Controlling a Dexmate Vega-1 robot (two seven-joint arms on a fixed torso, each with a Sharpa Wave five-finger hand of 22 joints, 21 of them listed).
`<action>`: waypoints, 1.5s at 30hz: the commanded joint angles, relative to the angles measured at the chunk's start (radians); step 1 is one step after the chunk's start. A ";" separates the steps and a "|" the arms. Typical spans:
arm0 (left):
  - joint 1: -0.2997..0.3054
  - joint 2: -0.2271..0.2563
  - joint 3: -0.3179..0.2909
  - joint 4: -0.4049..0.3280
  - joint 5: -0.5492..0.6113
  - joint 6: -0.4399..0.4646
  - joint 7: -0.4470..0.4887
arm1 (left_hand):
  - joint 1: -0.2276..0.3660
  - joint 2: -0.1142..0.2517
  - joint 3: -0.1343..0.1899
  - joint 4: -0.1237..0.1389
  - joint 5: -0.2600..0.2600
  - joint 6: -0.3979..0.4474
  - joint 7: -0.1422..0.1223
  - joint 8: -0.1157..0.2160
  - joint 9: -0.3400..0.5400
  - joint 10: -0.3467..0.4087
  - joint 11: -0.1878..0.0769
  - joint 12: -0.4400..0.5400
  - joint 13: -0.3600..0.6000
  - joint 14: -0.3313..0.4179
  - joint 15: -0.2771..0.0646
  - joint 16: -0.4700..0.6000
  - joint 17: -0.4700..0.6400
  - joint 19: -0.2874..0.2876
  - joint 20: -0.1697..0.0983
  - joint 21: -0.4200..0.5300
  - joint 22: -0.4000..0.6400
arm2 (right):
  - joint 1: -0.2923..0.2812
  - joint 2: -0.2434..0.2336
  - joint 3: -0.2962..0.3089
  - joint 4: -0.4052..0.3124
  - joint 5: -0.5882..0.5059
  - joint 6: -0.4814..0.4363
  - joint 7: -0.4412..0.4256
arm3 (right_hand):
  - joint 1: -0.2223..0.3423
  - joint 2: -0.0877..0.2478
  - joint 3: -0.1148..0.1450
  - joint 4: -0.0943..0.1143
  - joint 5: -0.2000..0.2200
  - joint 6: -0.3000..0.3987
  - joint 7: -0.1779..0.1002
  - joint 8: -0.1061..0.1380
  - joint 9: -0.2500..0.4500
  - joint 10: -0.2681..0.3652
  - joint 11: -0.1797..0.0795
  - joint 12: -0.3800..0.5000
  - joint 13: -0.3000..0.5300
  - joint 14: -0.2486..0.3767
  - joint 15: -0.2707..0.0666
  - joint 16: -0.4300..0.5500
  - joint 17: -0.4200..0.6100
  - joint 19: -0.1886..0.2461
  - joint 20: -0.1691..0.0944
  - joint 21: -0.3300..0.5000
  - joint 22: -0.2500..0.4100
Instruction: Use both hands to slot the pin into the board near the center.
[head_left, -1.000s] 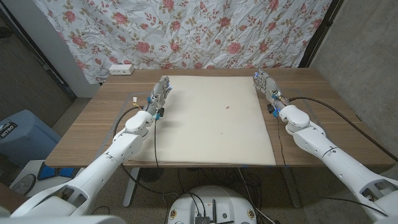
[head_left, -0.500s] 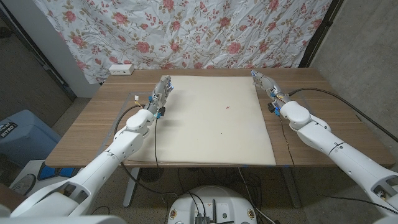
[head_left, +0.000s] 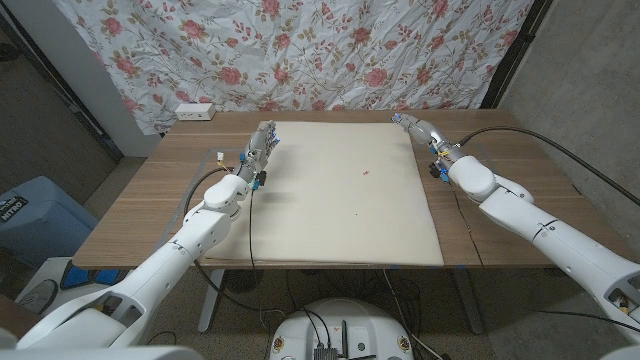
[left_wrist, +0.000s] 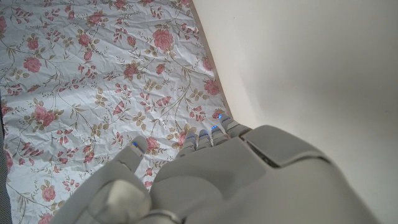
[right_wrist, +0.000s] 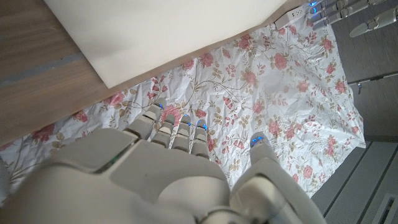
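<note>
1. Head view: cream board (head_left: 345, 185) flat on the wooden table (head_left: 150, 185), spanning most of the middle. Tiny red pin (head_left: 367, 171) lying loose on the board, a little beyond its centre, well apart from both hands. A dark speck nearer the board's middle, possibly the slot; too small to tell.
2. Same view: left hand (head_left: 259, 148) standing at the board's far left corner, fingers stretched along the edge, holding nothing. Right hand (head_left: 417, 130) at the far right corner, fingers extended toward the corner, likewise empty. White power strip (head_left: 194, 111) at the table's far left edge; floral cloth (head_left: 300, 50) hanging behind.
3. Left wrist view: back of the left hand (left_wrist: 211, 174) with fingers reaching out beside the pale board (left_wrist: 311, 62), flowered cloth (left_wrist: 93, 74) beyond. Nothing between the fingers.
4. Right wrist view: back of the right hand (right_wrist: 161, 168), fingers loosely spread, nothing grasped; board corner (right_wrist: 155, 31) and table wood (right_wrist: 37, 87) ahead, left hand's fingertips (right_wrist: 339, 9) just visible across the board.
5. Risks, as judgement: pin so small and flat-lying that broad fingertips could flick it away or push it along the board instead of lifting it. Pressing hard on one corner could shift the board and roll the pin. Both hands converging on one tiny target could collide, or hide the pin from the head camera.
</note>
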 joint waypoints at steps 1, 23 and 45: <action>0.009 0.006 -0.005 -0.001 0.004 -0.018 -0.005 | 0.011 0.086 0.008 0.002 0.006 0.002 -0.003 0.005 0.003 0.002 -0.001 0.005 0.003 0.007 0.002 0.001 0.001 0.006 -0.011 0.002 0.002 | 0.051 -0.034 -0.052 -0.015 -0.159 -0.006 0.031 | 0.019 0.003 0.005 -0.010 -0.003 0.004 -0.012 0.003 0.004 -0.011 -0.003 -0.005 0.002 -0.010 -0.004 -0.002 -0.003 -0.015 -0.001 -0.005 0.003; 0.017 0.023 -0.010 -0.024 0.011 -0.020 -0.007 | 0.009 0.083 0.013 0.001 0.004 0.006 -0.007 0.003 0.003 0.007 -0.003 0.002 0.003 0.012 0.000 -0.002 0.002 0.008 -0.016 -0.001 0.002 | 0.097 -0.091 -0.094 -0.111 -0.362 -0.061 0.128 | 0.091 0.004 0.032 -0.067 -0.004 0.013 -0.053 0.009 0.011 -0.094 -0.021 -0.008 0.005 -0.063 0.054 0.000 -0.024 -0.057 0.072 0.000 0.005; 0.020 0.028 -0.008 -0.030 0.016 -0.009 -0.002 | 0.006 0.083 0.017 0.003 0.003 0.016 -0.013 0.003 0.003 0.017 -0.012 0.002 0.003 0.020 -0.007 -0.003 0.002 0.013 -0.014 -0.003 0.002 | 0.161 -0.120 -0.122 -0.193 -0.481 -0.127 0.308 | 0.245 -0.032 0.088 -0.093 0.039 0.067 -0.067 0.040 0.018 -0.136 0.000 0.001 0.008 -0.084 0.099 0.009 -0.038 -0.055 0.132 0.008 0.003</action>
